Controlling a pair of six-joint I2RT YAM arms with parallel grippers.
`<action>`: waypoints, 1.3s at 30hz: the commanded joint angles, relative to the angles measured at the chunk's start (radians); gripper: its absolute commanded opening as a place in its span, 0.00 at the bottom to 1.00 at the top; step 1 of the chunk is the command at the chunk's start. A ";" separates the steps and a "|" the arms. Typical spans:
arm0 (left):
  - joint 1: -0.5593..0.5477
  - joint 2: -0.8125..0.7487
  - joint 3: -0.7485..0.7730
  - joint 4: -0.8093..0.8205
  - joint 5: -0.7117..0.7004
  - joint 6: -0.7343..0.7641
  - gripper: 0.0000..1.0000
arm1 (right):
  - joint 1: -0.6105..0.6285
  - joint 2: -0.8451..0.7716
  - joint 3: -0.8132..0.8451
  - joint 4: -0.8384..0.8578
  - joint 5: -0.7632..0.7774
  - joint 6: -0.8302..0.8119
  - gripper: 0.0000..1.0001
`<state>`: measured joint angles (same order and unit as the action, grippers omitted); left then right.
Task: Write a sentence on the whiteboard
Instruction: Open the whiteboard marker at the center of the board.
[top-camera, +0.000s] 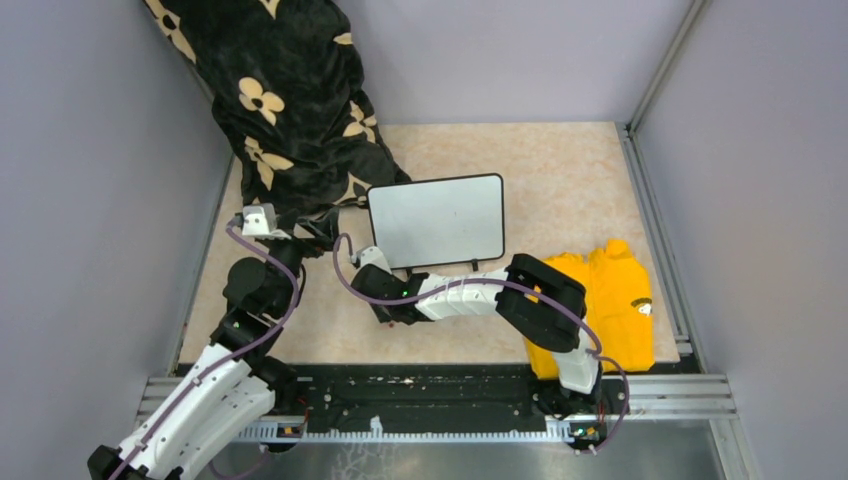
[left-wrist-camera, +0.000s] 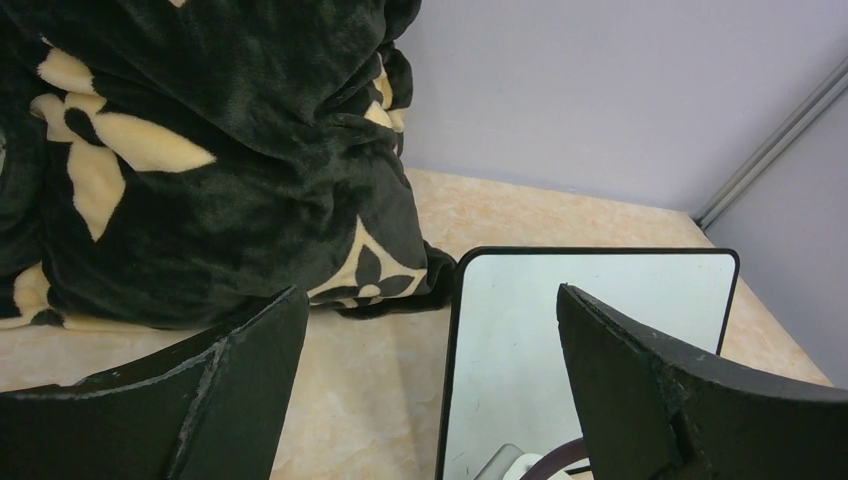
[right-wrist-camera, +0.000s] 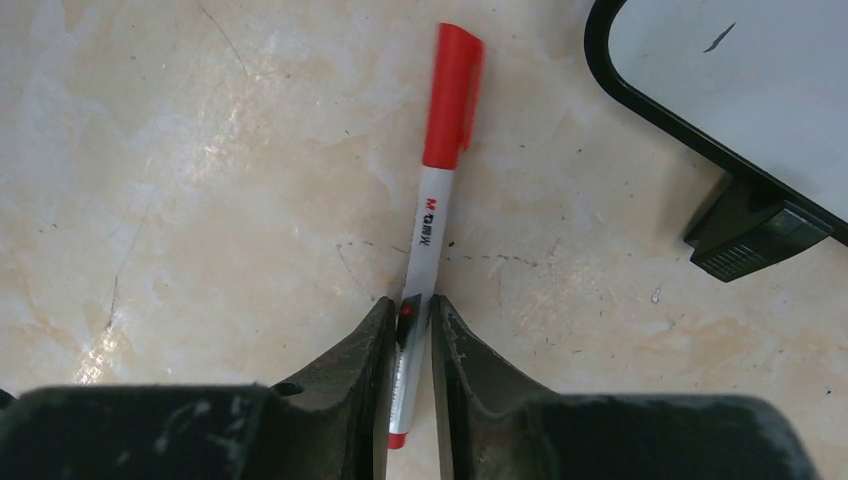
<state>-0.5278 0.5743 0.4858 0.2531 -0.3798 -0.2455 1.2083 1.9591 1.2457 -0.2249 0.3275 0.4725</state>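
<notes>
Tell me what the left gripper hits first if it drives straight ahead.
Probably the floral blanket: it rises in front of the open left gripper, which points level, well above the low whiteboard. Depth is unclear.

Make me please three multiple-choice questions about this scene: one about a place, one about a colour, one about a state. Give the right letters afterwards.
1. Where does the marker lie?
A. on the table, near a foot of the whiteboard
B. on the yellow cloth
C. inside the blanket

2. What colour is the marker's cap?
A. blue
B. red
C. black

3. In what state is the left gripper?
A. shut on the marker
B. shut on the board's frame
C. open, holding nothing

Answers:
1 A: the right wrist view shows it flat on the table, beside the black foot.
2 B: the cap is red, above a white barrel.
3 C: its fingers stand wide apart with nothing between them.
</notes>
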 joint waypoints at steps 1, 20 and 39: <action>-0.007 -0.013 0.035 0.034 -0.004 -0.006 0.99 | 0.016 0.010 -0.009 -0.013 0.000 -0.022 0.16; -0.008 0.035 0.034 0.043 0.029 -0.016 0.99 | 0.016 -0.378 -0.416 -0.034 0.079 0.048 0.05; -0.007 0.090 0.045 0.049 0.097 -0.017 0.99 | -0.012 -0.422 -0.373 -0.140 0.075 0.054 0.38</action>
<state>-0.5323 0.6701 0.4915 0.2687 -0.3019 -0.2615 1.2098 1.5219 0.8021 -0.3599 0.4019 0.5365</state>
